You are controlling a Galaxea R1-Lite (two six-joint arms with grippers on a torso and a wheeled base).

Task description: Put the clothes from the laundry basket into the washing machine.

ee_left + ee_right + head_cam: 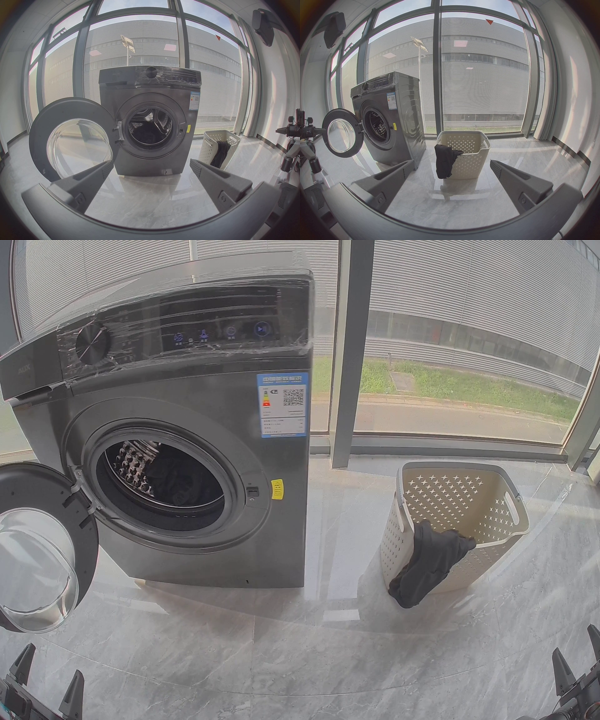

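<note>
Head view: dark garment [431, 562] is hanging over the near rim of the laundry basket [462, 499], a stretch of floor [337, 640] is lying between it and the washing machine [187, 396], whose door [37, 552] is standing wide, and left pincer [50, 671] and right pincer [576, 649] are gaping, holding nothing.

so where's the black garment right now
In the head view the black garment hangs over the near rim of the laundry basket, right of the washing machine.

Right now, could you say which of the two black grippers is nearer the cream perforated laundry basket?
The right gripper, on the same side as the cream laundry basket; the left gripper sits by the open round washer door.
</note>
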